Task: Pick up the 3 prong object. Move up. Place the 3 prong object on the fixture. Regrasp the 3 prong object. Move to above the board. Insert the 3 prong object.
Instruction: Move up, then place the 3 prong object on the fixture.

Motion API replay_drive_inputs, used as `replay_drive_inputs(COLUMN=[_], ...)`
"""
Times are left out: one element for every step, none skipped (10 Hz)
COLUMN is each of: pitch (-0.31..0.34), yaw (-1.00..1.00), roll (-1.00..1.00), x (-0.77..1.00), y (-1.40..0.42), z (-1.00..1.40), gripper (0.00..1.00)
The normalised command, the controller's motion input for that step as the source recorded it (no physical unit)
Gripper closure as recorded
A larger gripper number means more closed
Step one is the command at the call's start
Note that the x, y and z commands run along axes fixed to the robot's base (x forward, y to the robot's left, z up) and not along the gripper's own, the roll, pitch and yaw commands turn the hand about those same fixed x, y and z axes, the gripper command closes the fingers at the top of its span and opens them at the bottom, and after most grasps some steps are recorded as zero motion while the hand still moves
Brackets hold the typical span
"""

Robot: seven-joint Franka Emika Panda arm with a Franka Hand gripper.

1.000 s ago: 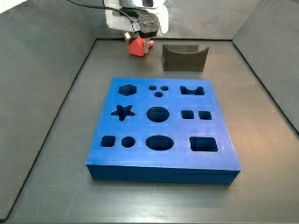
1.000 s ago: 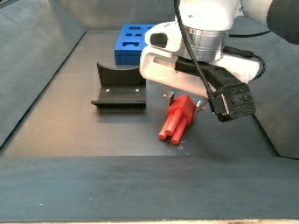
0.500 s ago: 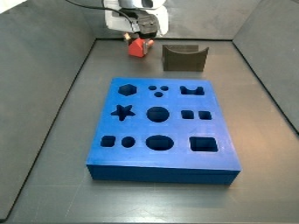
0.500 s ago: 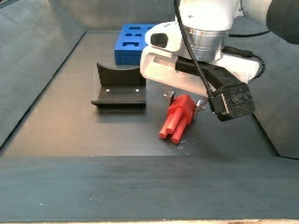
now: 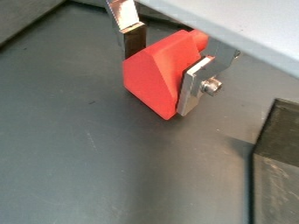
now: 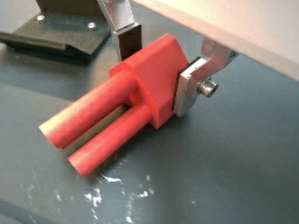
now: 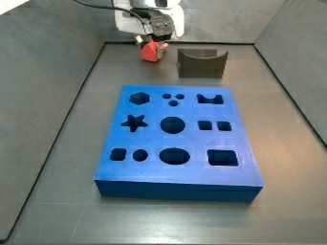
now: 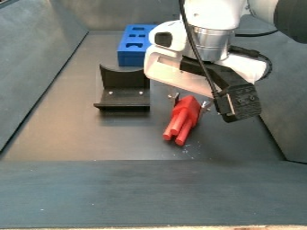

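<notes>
The red-orange 3 prong object (image 6: 111, 122) lies on the dark floor with its long prongs flat, and its block end shows in a wrist view (image 5: 158, 70). My gripper (image 6: 159, 72) is shut on that block end, with a silver finger on each side; it shows in both wrist views (image 5: 163, 74). In a side view the gripper (image 8: 182, 101) stands over the piece (image 8: 180, 123), just right of the fixture (image 8: 120, 90). In a side view the gripper (image 7: 153, 38) and piece (image 7: 152, 50) are at the far end, left of the fixture (image 7: 201, 63). The blue board (image 7: 179, 144) lies in the middle.
Grey walls enclose the floor on the sides and back. The board also shows behind the fixture in a side view (image 8: 138, 40). The fixture's edge shows in both wrist views (image 6: 52, 39) (image 5: 278, 166). A pale scuff marks the floor by the prong tips (image 6: 122, 179).
</notes>
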Motion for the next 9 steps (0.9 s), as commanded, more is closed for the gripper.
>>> replay_drive_inputs(pitch=[0.0, 0.024, 0.026, 0.026, 0.032, 0.036, 0.039, 0.0, -0.02], yaw=[0.0, 0.04, 0.03, 0.02, 0.01, 0.01, 0.0, 0.0, 0.0], roll=[0.0, 0.01, 0.01, 0.0, 0.0, 0.0, -0.01, 0.0, 0.01], x=[0.0, -0.06, -0.07, -0.05, -0.04, -0.03, -0.03, 0.0, 0.02], y=[0.0, 0.08, 0.06, 0.03, 0.02, 0.01, 0.01, 0.0, 0.0], z=[0.94, 0.91, 0.82, 0.66, 0.52, 0.43, 0.18, 1.0, 1.0], gripper=[1.0, 1.0, 1.0, 1.0, 1.0, 1.0, 1.0, 1.0, 1.0])
